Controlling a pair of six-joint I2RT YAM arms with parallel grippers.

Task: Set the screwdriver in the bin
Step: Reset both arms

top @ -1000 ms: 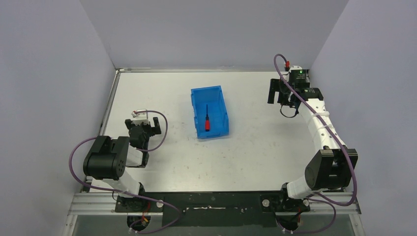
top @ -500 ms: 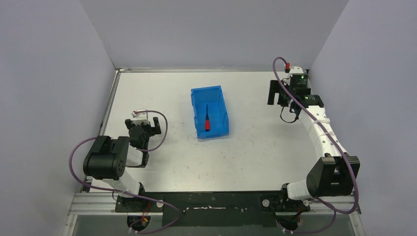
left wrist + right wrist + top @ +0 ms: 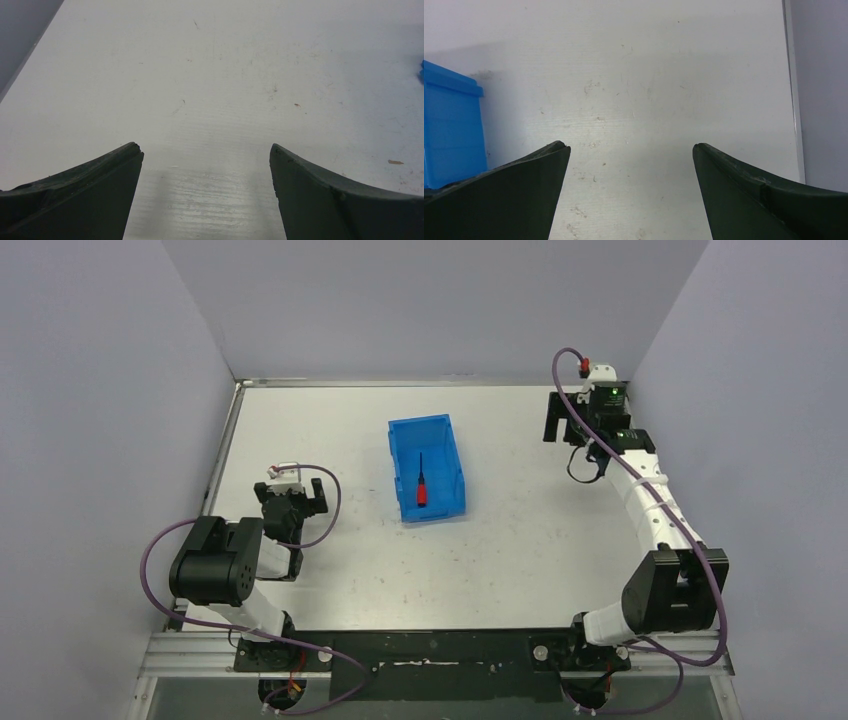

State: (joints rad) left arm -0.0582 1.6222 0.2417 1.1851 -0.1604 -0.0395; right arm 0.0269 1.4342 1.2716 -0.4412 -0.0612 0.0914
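Note:
The screwdriver (image 3: 421, 486), red handle and thin black shaft, lies inside the blue bin (image 3: 402, 450) in the middle of the table, handle toward the near lip. A side of the bin shows at the left edge of the right wrist view (image 3: 449, 130). My right gripper (image 3: 560, 428) is open and empty, held far right of the bin near the back right corner; in its wrist view (image 3: 631, 148) only bare table lies between the jaws. My left gripper (image 3: 292, 502) is open and empty, low over the table left of the bin; its wrist view (image 3: 205, 148) shows bare table.
Purple-grey walls stand at the back and both sides. A metal table edge strip (image 3: 792, 85) runs close to the right gripper, with the wall just beyond. A sliver of the bin shows at the right edge of the left wrist view (image 3: 421, 71).
The right gripper has moved a little further back toward the far right corner. The left arm, the bin and the screwdriver have not moved.

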